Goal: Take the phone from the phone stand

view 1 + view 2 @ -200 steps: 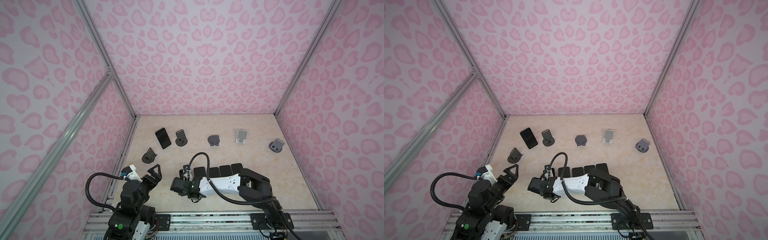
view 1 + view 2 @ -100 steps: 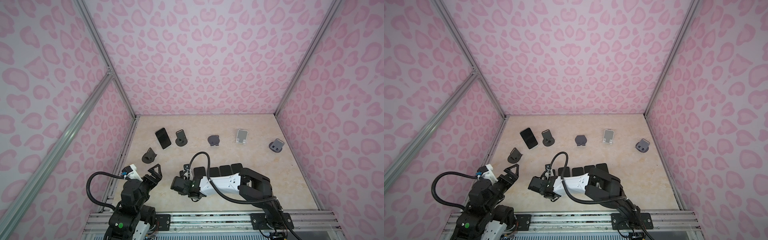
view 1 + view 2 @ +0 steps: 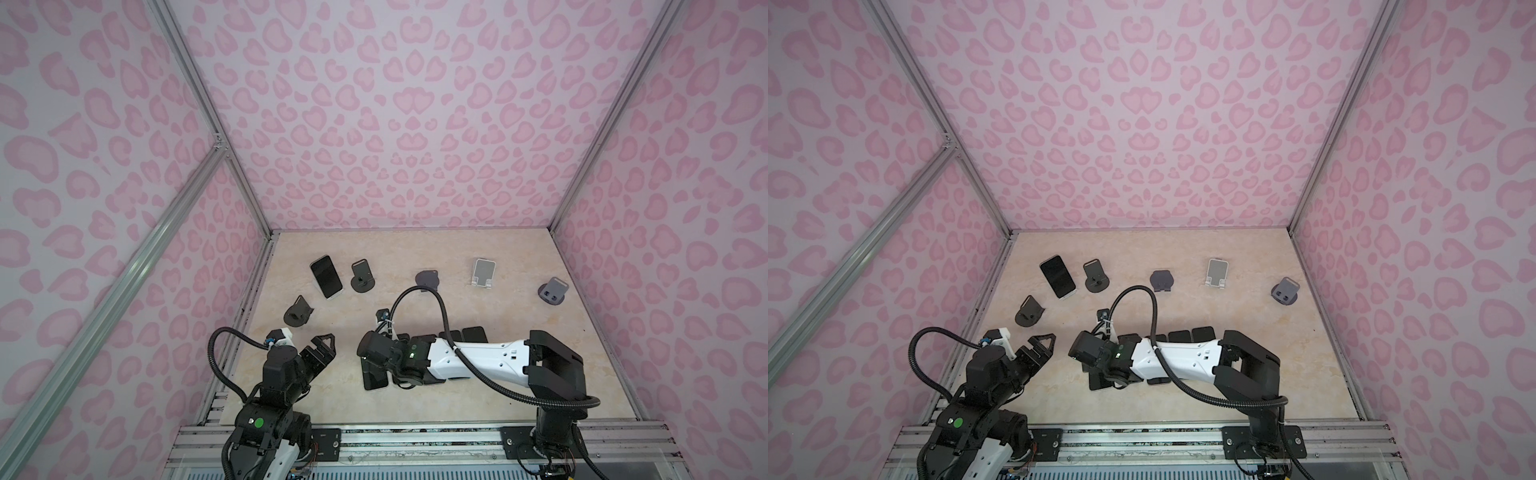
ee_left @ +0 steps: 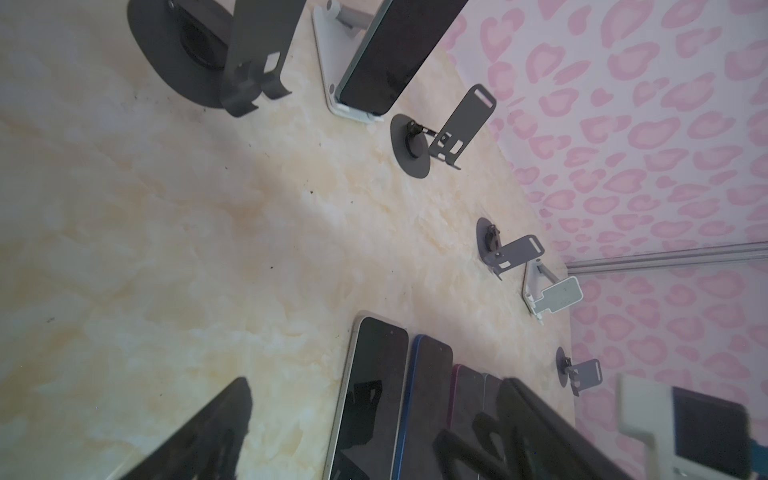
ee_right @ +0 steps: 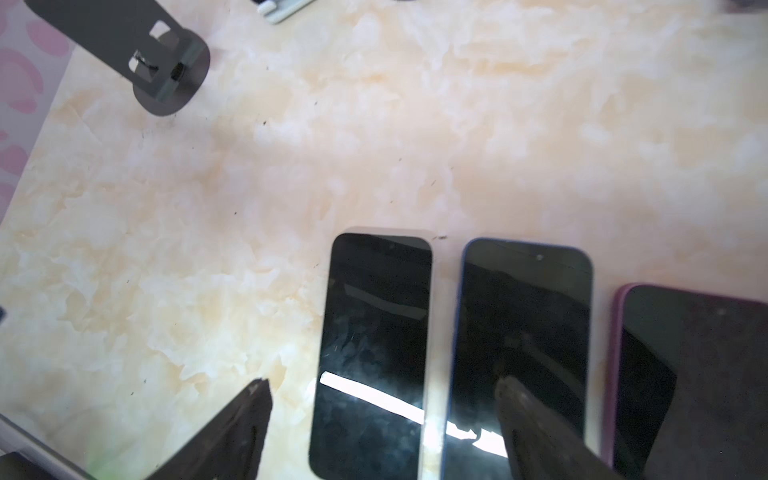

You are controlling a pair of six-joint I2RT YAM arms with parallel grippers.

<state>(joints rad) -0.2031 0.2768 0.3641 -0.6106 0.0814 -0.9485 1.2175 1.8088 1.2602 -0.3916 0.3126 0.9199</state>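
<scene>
Top views: a black-screened slab phone (image 3: 326, 276) (image 3: 1057, 276) is leaning on a white folding stand (image 3: 337, 295) at the far left of the cream marble-look surface (image 3: 457, 399), well apart from both arms. The left end effector (image 3: 322, 350) is hanging open and empty near the front left. The right end effector (image 3: 374, 368) is reaching across the middle over a silver-edged phone (image 3: 376, 380) lying flat at the left end of a row of flat phones. Its jaws are mostly hidden here.

Left wrist: the left fingers (image 4: 216, 424) are standing wide with nothing held. The leaning phone (image 4: 399, 54) is tilting back with its bottom edge sitting in the stand's lip, and dark empty stands (image 4: 444, 133) are standing beside it.

Right wrist: the right fingers (image 5: 241, 424) are spreading wider than the silver-edged phone (image 5: 374, 353) and gripping nothing. One finger is hovering over a blue-edged phone (image 5: 523, 332).

Handling, as a guess: the leaning phone is looking like a rigid glass-and-metal slab, fairly light, with slick faces and a breakable screen. Pinching the two long side edges above the middle and lifting up clear of the lip is looking safest. The stand is looking light, so it is likely tipping or dragging under a sideways pull
</scene>
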